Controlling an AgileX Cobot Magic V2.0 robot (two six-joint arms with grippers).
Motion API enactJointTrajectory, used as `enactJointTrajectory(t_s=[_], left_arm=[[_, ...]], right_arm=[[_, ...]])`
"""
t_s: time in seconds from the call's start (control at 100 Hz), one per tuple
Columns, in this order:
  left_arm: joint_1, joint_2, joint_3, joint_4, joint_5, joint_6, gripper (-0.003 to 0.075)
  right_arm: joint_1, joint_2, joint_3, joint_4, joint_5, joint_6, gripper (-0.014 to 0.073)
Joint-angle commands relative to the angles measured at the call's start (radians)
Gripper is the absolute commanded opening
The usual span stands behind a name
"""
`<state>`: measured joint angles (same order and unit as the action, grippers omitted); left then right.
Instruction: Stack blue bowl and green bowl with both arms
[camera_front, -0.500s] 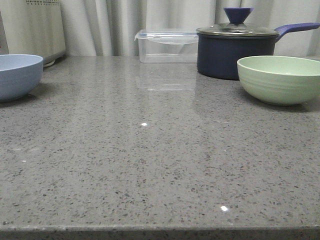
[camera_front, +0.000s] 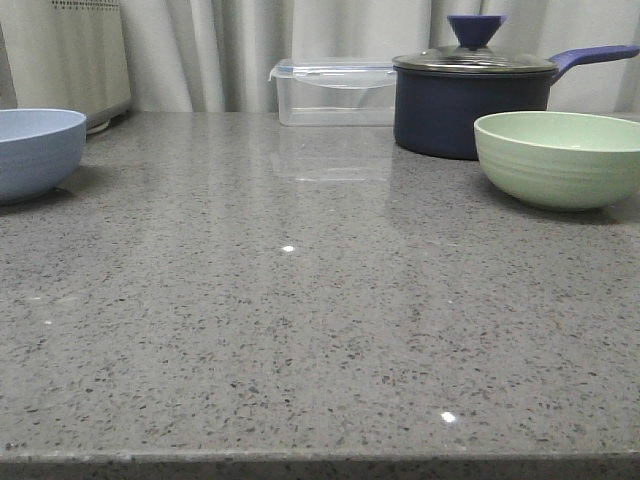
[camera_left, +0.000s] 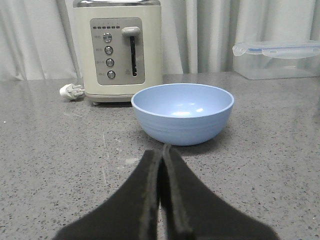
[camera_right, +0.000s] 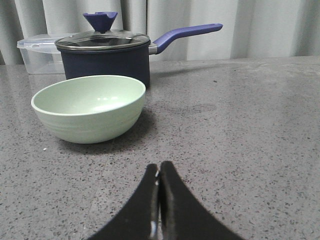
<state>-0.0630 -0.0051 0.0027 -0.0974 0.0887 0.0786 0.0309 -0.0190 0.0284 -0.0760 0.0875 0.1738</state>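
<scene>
Matte blue bowl (camera_left: 182, 112), ridged green bowl (camera_right: 89, 107) — apart; both pincers clenched, empty.

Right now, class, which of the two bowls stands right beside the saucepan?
The green bowl, at the table's right, just in front of the navy saucepan. The blue bowl sits far left, near the toaster.

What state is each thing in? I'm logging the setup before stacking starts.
Blue bowl: upright, empty, on the counter, unstacked.
Green bowl: upright, empty, on the counter, unstacked.
Saucepan: lid on.
Plastic box: lid on.
Toaster: unplugged, plug lying beside it.
Left gripper: shut, holding nothing.
Right gripper: shut, holding nothing.
</scene>
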Motion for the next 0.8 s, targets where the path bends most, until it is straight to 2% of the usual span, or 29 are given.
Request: enactJointTrajectory(t_s=[0.0,0.24,0.36,0.47,0.64,0.79], left_arm=[[-0.003,-0.034,0.041,-0.002,-0.089,-0.012,-0.002],[-0.003,-0.034,0.039,-0.002,-0.089,-0.012,-0.002],[-0.003,-0.034,0.03,-0.002,-0.155,-0.012,-0.002],[-0.003,-0.034,-0.01,-0.002,-0.122,-0.012,-0.002],[-0.003,0.002,-0.151,-0.012,0.052,-0.012,-0.002],[-0.003,0.087,-0.285,-0.012,0.143,-0.012,-0.002]], right_arm=[[-0.002,-0.01,-0.002,-0.006,-0.104,-0.004,-0.008],[-0.002,-0.01,-0.002,-0.006,-0.131,-0.004,-0.008],[-0.002,-0.01,-0.002,-0.006,-0.168,-0.004,-0.008],[-0.001,-0.01,-0.016,0.001,-0.191,-0.004,-0.008],[-0.001,0.024,-0.116,0.003,-0.032,-0.004,-0.008],[-0.001,0.128,-0.253,0.003,0.133,-0.004,-0.008]])
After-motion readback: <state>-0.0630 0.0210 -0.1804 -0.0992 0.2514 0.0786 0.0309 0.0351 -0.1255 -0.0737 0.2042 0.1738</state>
